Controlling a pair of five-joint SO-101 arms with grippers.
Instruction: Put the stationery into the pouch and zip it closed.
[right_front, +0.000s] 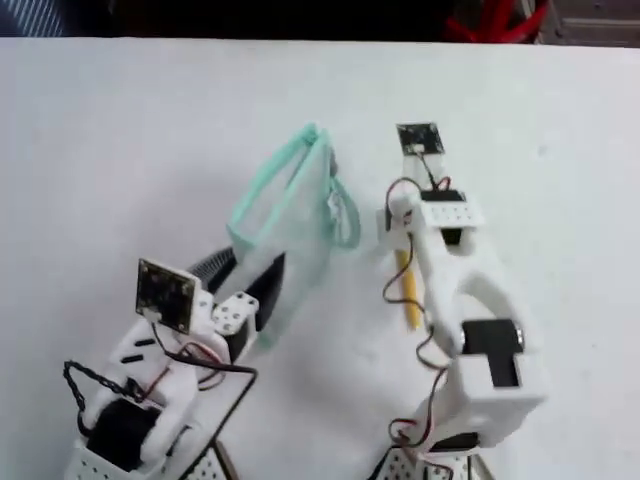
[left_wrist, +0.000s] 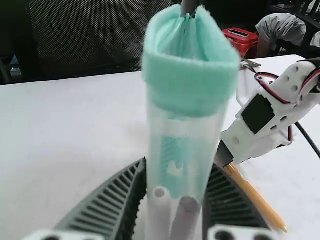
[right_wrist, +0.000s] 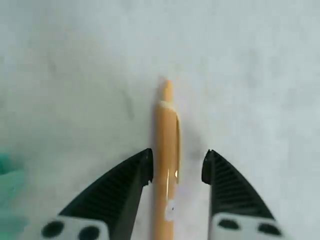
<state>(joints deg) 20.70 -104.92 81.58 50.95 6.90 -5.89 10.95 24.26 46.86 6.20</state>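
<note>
**Pen straddled, pouch held open for it**

Your left gripper (left_wrist: 175, 176) is clenched on the pouch (left_wrist: 186, 100). It pinches the clear lower part from both sides, so the pouch stands up from the table (right_front: 120, 120) with its teal-banded mouth pointing away from the wrist and gaping. That hold looks deliberate: it keeps the pouch steady and leaves the opening free for something to be fed in from the other arm's side.

Your right gripper (right_wrist: 177, 161) sits low over the pen (right_wrist: 166, 145) with its jaws released and spread. The orange barrel lies lengthways between the two fingers, so closing them would take it across its width. One finger is touching the barrel or just beside it, and the other stands apart from it. Nothing is grasped on this side yet.

The pen lies flat on the table, just beside the pouch and under the right arm.

The step in hand appears to be picking up the pen, with loading and zipping left to do. The barrel is smooth and round, so an off-centre squeeze could roll it or swing it. Centre the jaws before you close them.
</note>
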